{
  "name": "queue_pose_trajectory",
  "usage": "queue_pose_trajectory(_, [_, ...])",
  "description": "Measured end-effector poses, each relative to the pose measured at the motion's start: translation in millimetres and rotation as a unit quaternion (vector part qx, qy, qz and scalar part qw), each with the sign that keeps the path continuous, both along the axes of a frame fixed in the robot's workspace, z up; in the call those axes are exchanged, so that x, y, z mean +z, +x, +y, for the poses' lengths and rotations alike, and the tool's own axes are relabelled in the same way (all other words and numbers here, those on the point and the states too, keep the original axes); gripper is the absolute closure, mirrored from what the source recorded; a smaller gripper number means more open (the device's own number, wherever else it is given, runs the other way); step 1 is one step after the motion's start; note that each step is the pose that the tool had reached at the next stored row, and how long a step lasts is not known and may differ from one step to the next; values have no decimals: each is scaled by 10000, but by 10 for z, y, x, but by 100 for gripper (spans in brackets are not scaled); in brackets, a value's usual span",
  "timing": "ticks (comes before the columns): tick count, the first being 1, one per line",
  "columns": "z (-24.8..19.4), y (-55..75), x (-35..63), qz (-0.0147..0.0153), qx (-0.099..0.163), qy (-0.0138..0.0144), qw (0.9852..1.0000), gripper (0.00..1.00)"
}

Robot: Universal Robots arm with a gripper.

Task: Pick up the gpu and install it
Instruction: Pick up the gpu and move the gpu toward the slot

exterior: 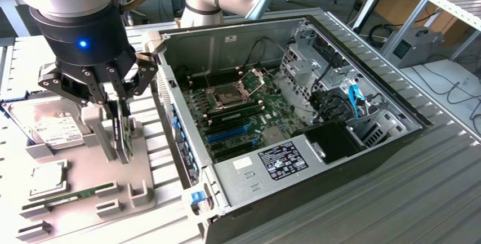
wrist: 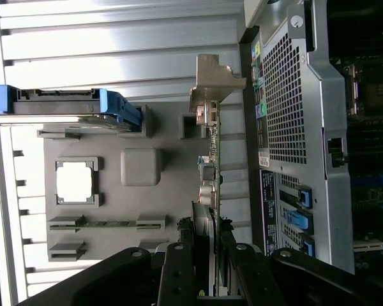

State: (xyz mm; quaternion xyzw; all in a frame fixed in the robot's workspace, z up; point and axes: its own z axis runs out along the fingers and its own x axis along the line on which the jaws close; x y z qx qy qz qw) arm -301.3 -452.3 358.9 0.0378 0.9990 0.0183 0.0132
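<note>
The end effector (exterior: 119, 114) (wrist: 212, 250) pinched the top edge of the gpu (exterior: 126, 141) (wrist: 212, 159). The gpu stood on its thin edge in the grey holder (exterior: 139, 190), along the holder's edge nearest the open computer case (exterior: 225, 47). Only a narrow gap lay between the gpu and the case.

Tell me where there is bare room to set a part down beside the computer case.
Free: the ribbed table at the exterior view's right of the case. Crowded: the grey holder, with hard drive, RAM stick, gpu and the hand closed on it.
</note>
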Motion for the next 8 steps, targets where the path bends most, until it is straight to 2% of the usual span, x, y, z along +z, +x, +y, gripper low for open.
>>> queue_pose_trajectory(8, [0, 0, 16, 0, 0, 0, 10000, 74])
